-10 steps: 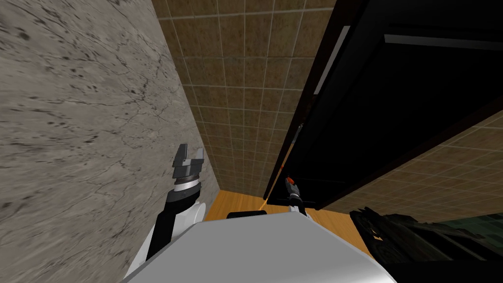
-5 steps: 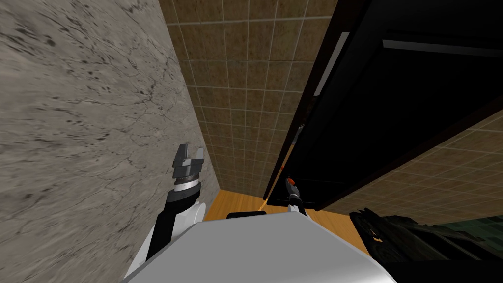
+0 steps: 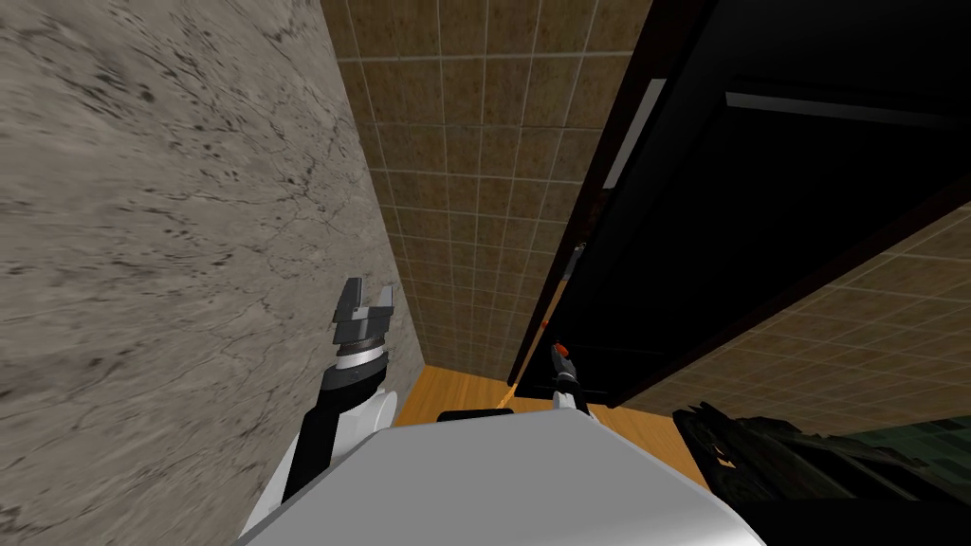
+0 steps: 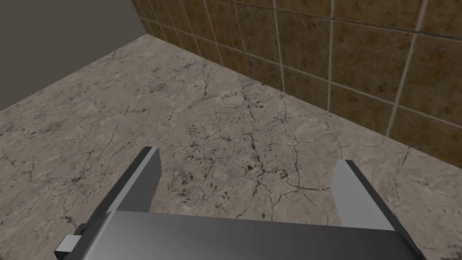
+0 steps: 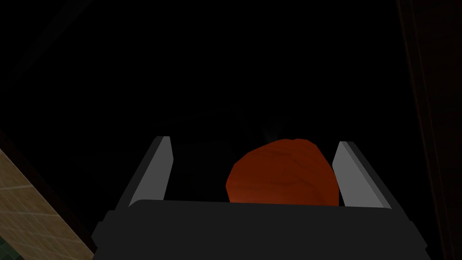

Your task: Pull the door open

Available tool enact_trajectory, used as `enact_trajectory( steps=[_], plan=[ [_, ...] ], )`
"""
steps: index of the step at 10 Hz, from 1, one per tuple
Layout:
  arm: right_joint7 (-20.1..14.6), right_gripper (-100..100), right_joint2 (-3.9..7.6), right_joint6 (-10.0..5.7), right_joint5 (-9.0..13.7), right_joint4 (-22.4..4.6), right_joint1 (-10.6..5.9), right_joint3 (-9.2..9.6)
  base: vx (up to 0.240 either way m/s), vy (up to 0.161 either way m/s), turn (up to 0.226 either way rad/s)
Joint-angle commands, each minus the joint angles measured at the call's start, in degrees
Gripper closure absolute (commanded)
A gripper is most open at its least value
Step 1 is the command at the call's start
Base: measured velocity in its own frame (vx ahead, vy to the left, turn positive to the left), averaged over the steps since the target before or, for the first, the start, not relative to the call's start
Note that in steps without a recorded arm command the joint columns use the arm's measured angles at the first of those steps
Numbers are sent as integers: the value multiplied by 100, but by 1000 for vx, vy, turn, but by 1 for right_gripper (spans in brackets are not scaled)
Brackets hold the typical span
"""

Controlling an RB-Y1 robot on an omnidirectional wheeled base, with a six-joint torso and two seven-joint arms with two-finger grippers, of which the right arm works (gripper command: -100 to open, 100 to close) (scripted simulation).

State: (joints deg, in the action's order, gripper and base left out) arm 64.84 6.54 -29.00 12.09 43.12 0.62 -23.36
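Orange knob (image 5: 282, 174) between right gripper (image 5: 253, 143) fingers, spread wide, not clamped; dark door (image 3: 683, 284) behind. Left gripper (image 4: 248, 155) spread, empty.

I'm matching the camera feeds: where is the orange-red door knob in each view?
Head view: orange-red knob at the right gripper's tip, against the dark door.
Right wrist view: knob between the open fingers, nearer one.
Left wrist view: open left gripper faces marbled wall instead.
Shared landmark: brown tiled wall.
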Motion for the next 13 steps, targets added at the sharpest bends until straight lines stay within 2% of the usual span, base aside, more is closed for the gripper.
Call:
enact_trajectory(
  steps=[1,2,3,5,6,7,12,13],
  plan=[
    [-13,100,83,286,48,273,286,-120,-5,1,3],
    [-13,100,83,306,48,273,307,-120,-8,10,-3],
    [-29,100,56,477,285,273,280,-145,-28,5,8],
    [-29,100,56,612,525,350,280,-145,-28,-9,9],
    [-29,100,56,612,525,436,280,-145,-15,15,-27],
    [-29,100,56,612,525,273,280,-145,-2,-2,18],
    [-29,100,56,612,525,273,280,-145,3,0,7],
    [-137,100,-135,696,492,706,299,14,-10,33,89]
  ],
)
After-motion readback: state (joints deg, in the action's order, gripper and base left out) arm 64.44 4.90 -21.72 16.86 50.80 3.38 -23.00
